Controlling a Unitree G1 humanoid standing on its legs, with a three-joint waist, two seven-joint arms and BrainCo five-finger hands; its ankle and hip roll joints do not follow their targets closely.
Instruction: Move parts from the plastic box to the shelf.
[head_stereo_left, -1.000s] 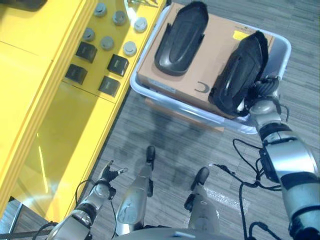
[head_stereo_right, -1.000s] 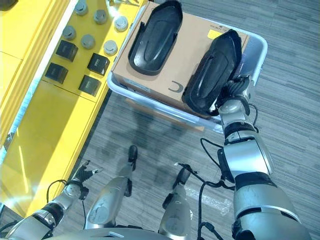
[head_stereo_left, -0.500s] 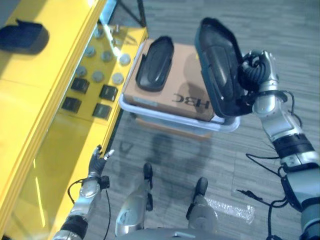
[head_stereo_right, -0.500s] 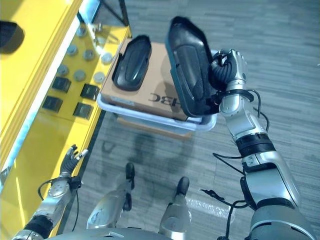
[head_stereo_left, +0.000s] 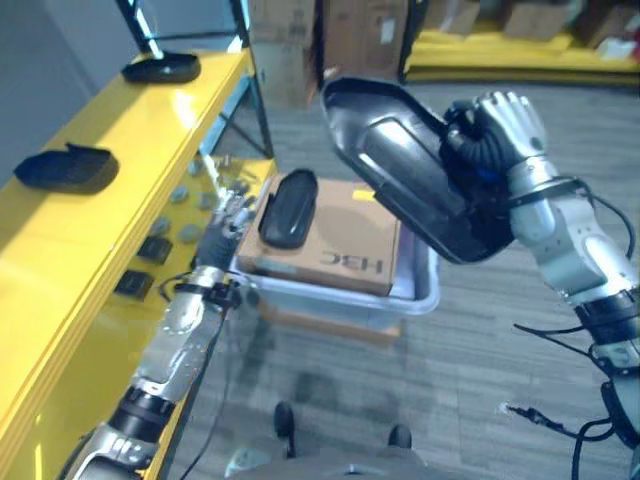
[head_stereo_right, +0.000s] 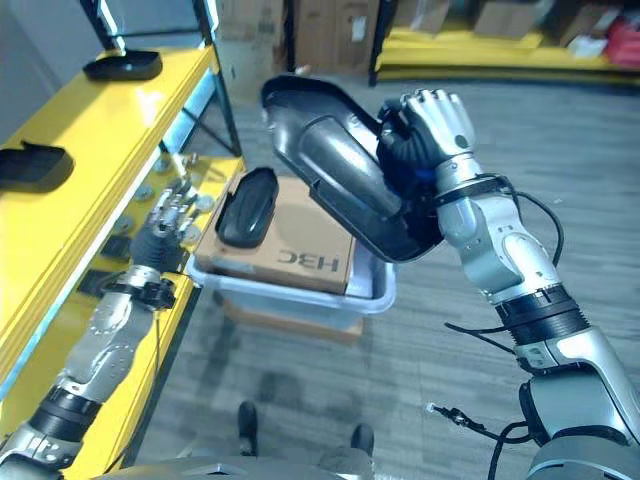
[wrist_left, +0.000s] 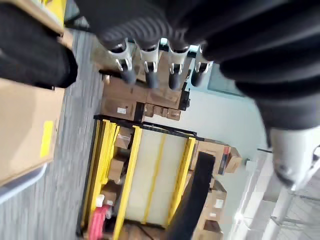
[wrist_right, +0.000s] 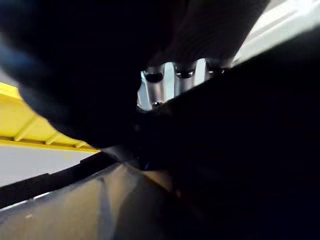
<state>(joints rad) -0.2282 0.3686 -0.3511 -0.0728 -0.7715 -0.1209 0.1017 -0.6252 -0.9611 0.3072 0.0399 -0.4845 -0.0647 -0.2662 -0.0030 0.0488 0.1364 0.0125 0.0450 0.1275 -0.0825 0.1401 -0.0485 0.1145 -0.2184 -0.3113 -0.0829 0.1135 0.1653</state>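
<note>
Black moulded plastic part (head_stereo_left: 415, 180), a long hollow shell, was up in the air in the right robot hand (head_stereo_left: 500, 130), whose fingers were curled round its edge near one end, rest of the shell cantilevered out toward the shelf side. Judged light, stiff and smooth, so likely to swing or slip when held by one end; a grip nearer the middle rim would steady it, or a second hand under the free end.

Left robot hand (head_stereo_left: 228, 215) was raised with straight, relaxed fingers, holding nothing, just beside the plastic box (head_stereo_left: 420, 295) rim. A second black part (head_stereo_left: 288, 207) lay on the cardboard carton (head_stereo_left: 345, 240) inside that box, below the held shell and just past the left robot hand.

Yellow shelf (head_stereo_left: 110, 190) ran along beyond the left robot hand; two parts already sat on its top level, near part (head_stereo_left: 58, 167) and far part (head_stereo_left: 160, 68). Shelf upright post (head_stereo_left: 245, 50) and those parked parts probably limit where the long shell can land. Small round and square bits (head_stereo_left: 160, 240) sat on the lower level.
</note>
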